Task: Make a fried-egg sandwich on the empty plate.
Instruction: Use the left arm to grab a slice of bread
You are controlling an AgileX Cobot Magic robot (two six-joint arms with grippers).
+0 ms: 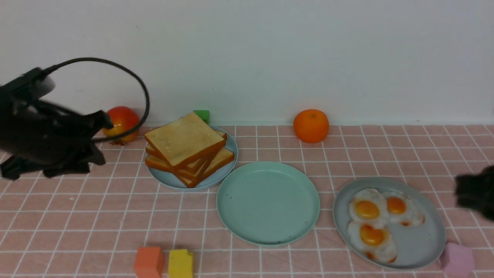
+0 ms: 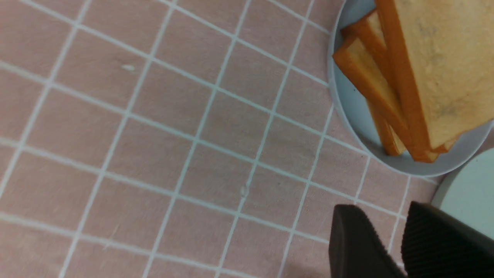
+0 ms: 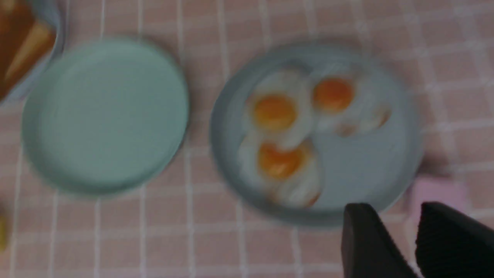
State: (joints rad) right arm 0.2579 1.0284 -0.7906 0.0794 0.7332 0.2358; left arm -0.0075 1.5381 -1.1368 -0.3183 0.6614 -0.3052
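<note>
Orange block (image 1: pixel 148 262) and yellow block (image 1: pixel 180 263) sit side by side at the front edge of the table (image 1: pixel 77 216). A pink block (image 1: pixel 457 259) lies toward its front right corner, just beside the grey plate (image 1: pixel 420 243).

The empty plate (image 1: pixel 268 202), mint green, lies bare in the middle of the table. It sits between the pale blue plate (image 1: pixel 164 178) with the toast pile (image 1: pixel 189 148) behind it to the left and the grey plate with three fried eggs (image 1: pixel 366 210) to its right.

The left gripper (image 2: pixel 386 216) hangs over bare cloth on the left side. Its jaws are a little apart and hold nothing. The toast pile lies to its right, toward the middle, so this is the nearer arm for a slice. The slices are square, so they have no long axis. The top slice sits turned, with its edges diagonal to the table's edges and one corner toward the front. I judge that a grip must meet it across an edge from the left side.

The right gripper (image 3: pixel 389 210) hovers by the right rim of the grey plate. Its jaws are likewise slightly parted and empty. The eggs lie just to its left, overlapping one another. The mint plate is further left again.

Nothing of the sandwich is on the mint plate yet, so a first toast slice looks to be the opening step.
</note>
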